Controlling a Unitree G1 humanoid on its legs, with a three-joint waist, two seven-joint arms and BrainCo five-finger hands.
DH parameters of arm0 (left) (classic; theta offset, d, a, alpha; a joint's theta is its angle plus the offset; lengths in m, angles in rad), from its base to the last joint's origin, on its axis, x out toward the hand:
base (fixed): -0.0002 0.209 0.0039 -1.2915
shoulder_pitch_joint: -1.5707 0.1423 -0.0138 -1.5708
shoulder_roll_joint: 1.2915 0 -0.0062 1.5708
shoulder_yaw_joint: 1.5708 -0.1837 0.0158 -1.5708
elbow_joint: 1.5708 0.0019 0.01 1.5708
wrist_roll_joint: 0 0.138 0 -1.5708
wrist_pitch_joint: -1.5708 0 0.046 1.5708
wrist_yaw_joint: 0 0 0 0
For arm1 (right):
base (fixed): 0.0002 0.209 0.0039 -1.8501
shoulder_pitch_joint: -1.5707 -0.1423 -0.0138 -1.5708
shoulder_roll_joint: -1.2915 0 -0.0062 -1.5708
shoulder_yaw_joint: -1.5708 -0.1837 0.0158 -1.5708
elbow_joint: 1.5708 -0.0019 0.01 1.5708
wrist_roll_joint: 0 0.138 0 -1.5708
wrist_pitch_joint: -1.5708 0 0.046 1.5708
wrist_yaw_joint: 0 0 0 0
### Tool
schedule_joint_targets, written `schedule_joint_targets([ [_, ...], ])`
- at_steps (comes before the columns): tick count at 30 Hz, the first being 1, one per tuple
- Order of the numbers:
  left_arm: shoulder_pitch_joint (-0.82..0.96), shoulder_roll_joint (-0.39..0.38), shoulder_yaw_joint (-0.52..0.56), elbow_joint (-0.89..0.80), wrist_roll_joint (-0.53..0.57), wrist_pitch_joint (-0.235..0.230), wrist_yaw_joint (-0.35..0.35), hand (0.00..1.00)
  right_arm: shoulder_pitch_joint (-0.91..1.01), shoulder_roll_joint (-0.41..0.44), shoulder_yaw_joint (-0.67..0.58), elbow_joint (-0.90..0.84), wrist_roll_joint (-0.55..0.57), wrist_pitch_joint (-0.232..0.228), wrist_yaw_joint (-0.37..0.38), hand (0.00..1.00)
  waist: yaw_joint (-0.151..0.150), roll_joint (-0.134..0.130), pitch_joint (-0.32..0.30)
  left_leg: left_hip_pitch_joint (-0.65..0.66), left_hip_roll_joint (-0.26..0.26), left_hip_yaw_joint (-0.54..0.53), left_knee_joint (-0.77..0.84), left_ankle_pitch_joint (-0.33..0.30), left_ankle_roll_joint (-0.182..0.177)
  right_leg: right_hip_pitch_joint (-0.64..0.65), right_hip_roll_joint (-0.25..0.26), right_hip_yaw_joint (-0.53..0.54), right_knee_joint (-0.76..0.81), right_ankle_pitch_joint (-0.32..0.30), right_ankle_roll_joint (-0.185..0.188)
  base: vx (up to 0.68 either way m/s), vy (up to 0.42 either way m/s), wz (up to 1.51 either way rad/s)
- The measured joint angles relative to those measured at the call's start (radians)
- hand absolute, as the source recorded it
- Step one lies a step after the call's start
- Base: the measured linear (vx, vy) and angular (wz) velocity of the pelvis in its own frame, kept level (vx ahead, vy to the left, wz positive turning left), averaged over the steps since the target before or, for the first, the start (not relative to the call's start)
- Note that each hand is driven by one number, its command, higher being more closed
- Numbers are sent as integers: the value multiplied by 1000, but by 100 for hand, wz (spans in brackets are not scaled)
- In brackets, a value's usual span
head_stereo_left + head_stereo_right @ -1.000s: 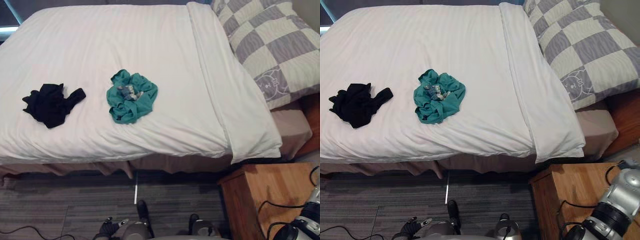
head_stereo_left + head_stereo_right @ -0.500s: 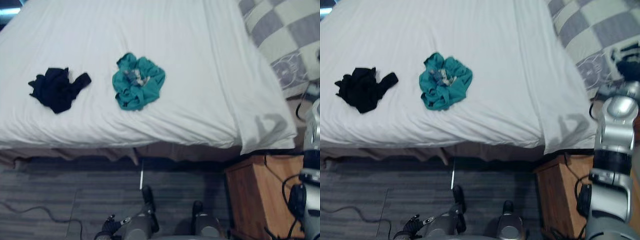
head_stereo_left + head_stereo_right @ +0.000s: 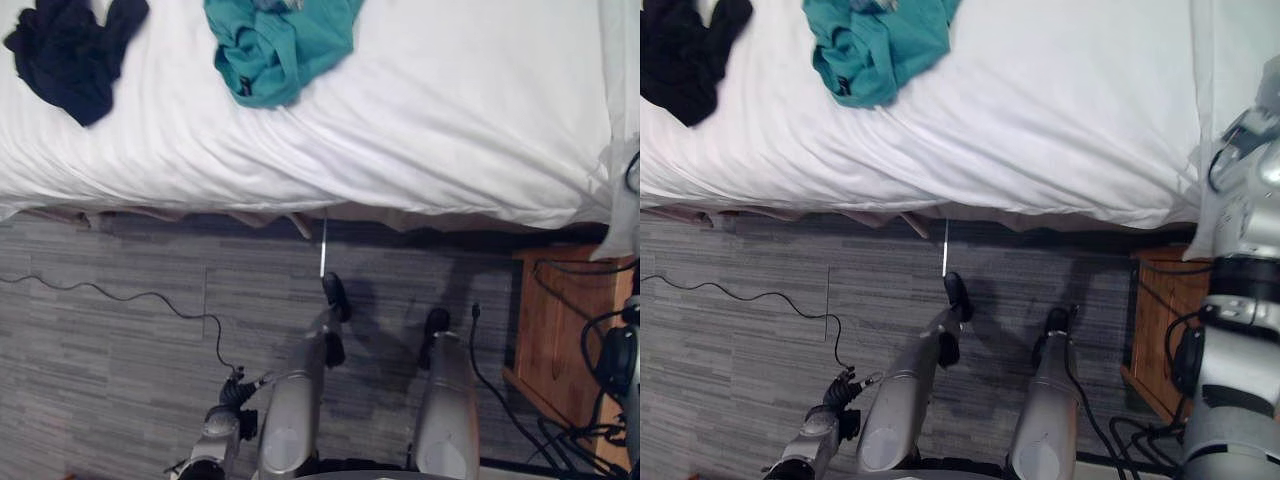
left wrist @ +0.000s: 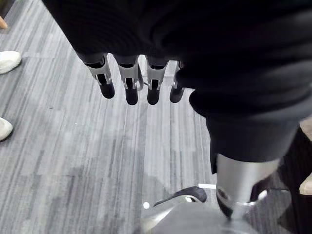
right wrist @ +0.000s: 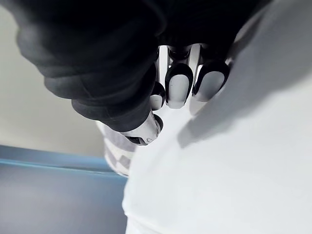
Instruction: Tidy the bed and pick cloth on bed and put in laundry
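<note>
A black cloth [image 3: 65, 50] and a crumpled teal cloth [image 3: 275, 45] lie on the white duvet [image 3: 450, 130], near the bed's front edge. My right arm [image 3: 1240, 300] reaches to the duvet's folded right-hand corner. In the right wrist view my right hand [image 5: 178, 83] has its fingers curled tight, closed on the white duvet [image 5: 234, 161]. My left hand [image 3: 235, 392] hangs low over the floor at my left side, far from the bed. Its fingers [image 4: 129, 83] are straight and hold nothing.
A wooden nightstand [image 3: 560, 320] stands on the right between me and the bed's corner. Grey carpet [image 3: 120, 340] runs along the bed's front edge. A person's white shoes [image 4: 7, 61] show on the carpet in the left wrist view.
The camera has tipped down toward the floor. My right arm moved from beside the nightstand to the duvet's corner, and its fingers curled shut there. The cloths lie as before.
</note>
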State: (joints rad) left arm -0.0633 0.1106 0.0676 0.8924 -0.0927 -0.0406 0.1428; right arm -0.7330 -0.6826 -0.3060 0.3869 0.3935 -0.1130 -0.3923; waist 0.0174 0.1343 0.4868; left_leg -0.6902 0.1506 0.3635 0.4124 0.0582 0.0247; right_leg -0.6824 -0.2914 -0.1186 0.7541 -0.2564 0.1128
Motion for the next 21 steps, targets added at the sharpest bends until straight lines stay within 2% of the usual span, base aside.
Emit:
schedule_joint_targets([
  [3, -29, 2, 60, -13, -15, -7, 13, 0, 166, 128, -37, -100, 68, -70, 65, 100, -4, -28, 20, -46, 79, 8, 203, -131, -4, -14, 10, 8, 116, -82, -10, -99, -150, -23],
  [4, -36, 5, 64, -16, -15, -6, 13, 0, 193, 155, -40, -109, 70, -79, 76, 100, -5, -35, 22, -46, 94, 18, 221, -140, -8, -14, 11, 6, 127, -90, -8, -62, -188, -4],
  [5, -38, 35, 63, -29, -15, -6, 13, 0, 247, 221, -50, -128, 71, -84, 98, 100, -11, -51, 27, -35, 128, 53, 234, -144, -5, -5, 11, -5, 133, -95, -12, -49, -218, 6],
  [7, -39, 38, 62, -40, -14, -5, 13, 0, 315, 288, -62, -115, 71, -81, 117, 100, -19, -65, 27, -12, 144, 76, 232, -144, -5, 19, 11, -13, 127, -95, -12, -21, -153, 5],
  [9, -38, 41, 62, -41, -13, 0, 14, 0, 432, 383, -74, 21, 70, -22, 144, 100, -9, -84, 25, 66, 142, 87, 209, -144, -6, 105, 11, -22, 93, -95, -12, -7, -109, -3],
  [11, -36, 32, 60, -42, -13, 2, 13, 0, 543, 475, -76, 144, 69, 38, 158, 100, -8, -89, 24, 164, 124, 107, 147, -137, -15, 203, 8, -38, 33, -91, -11, 9, -98, 5],
  [12, -32, 27, 55, -41, -12, 4, 13, 0, 595, 515, -76, 199, 68, 66, 167, 0, -11, -90, 24, 216, 107, 108, 99, -127, -28, 260, 6, -50, -13, -83, -2, 25, -86, 11],
  [14, -20, 21, 47, -38, -8, 10, 11, 0, 656, 546, -78, 267, 62, 94, 185, 0, -30, -97, 19, 276, 78, 105, 20, -103, -48, 325, 8, -62, -84, -63, -4, 41, -40, 9],
  [16, 7, 13, 48, -32, 8, 17, 9, 0, 711, 558, -99, 353, 24, 108, 204, 0, -60, -116, -3, 353, 35, 103, -110, -41, -59, 394, 10, -77, -181, -27, 5, 78, -26, 3],
  [17, 17, 5, 48, -3, 27, 25, 0, 0, 750, 558, -139, 407, -11, 121, 221, 0, -64, -122, -42, 399, 8, 102, -191, -3, -54, 430, 11, -86, -237, -4, 11, 95, -24, -2],
  [19, 34, -1, 48, 27, 48, 35, -14, 0, 789, 558, -178, 474, -52, 124, 226, 0, -65, -124, -92, 455, -15, 96, -264, 30, -46, 486, 19, -104, -313, 25, 18, 175, -38, 5],
  [21, 56, 2, 55, 50, 69, 34, -27, 0, 819, 565, -203, 540, -100, 131, 252, 0, -62, -130, -132, 492, -22, 75, -264, 29, -43, 562, 25, -124, -376, 42, 29, 196, -58, 12],
])
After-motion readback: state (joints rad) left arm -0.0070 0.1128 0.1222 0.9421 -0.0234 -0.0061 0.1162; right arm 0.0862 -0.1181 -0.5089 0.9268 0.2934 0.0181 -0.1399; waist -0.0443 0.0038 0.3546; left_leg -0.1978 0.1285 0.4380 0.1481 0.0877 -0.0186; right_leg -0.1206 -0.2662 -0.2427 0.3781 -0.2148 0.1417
